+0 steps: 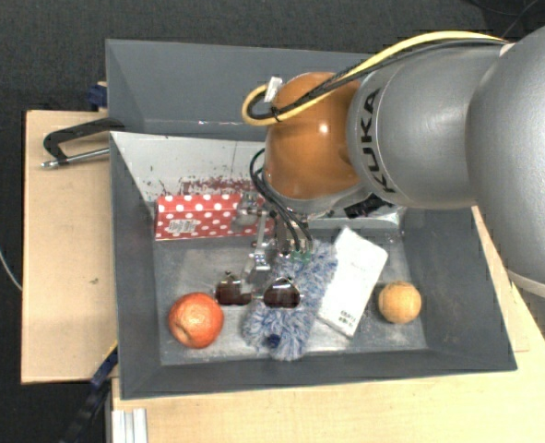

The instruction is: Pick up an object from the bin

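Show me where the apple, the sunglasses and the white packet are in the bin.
apple (196, 320), camera view, middle of its skin.
sunglasses (282, 295), camera view, one dark lens.
white packet (350, 281), camera view, centre of its top face.

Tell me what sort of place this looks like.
Probably a robotics lab's grasping test cell: a silver KUKA arm reaches into a grey metal bin of mismatched odds, such as a round red apple, dark sunglasses and a red white-dotted box.
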Available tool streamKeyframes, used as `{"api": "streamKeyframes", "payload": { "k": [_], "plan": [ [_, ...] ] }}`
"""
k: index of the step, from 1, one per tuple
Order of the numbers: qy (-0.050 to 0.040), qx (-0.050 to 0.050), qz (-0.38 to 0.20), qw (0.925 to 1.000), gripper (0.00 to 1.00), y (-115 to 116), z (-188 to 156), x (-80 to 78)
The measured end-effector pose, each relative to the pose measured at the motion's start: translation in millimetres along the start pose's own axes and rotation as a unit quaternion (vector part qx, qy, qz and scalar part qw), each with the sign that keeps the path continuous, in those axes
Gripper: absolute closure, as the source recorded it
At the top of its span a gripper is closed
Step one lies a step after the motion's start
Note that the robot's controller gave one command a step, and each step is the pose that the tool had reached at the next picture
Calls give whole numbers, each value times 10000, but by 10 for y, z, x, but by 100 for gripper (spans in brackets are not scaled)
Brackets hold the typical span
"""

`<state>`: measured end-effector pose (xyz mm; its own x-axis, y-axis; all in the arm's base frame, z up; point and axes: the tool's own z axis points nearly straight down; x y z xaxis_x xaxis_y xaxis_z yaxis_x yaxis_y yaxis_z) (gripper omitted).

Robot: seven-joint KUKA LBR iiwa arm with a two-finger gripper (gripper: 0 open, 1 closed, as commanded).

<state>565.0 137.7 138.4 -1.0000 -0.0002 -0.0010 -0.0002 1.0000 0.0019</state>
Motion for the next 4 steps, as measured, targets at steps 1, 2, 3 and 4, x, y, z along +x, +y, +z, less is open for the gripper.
{"api": "streamKeyframes", "payload": {
  "k": [1, 2, 3, 4],
  "plan": [
    [-6, 3, -453, 9990, 0, -178, 627, 408],
    [-19, -2, -479, 9989, 0, -186, 508, 426],
    [-8, -4, -451, 9990, 0, -195, 505, 391],
    [3, -11, 897, 9960, 0, -453, 651, 169]
  ]
}}
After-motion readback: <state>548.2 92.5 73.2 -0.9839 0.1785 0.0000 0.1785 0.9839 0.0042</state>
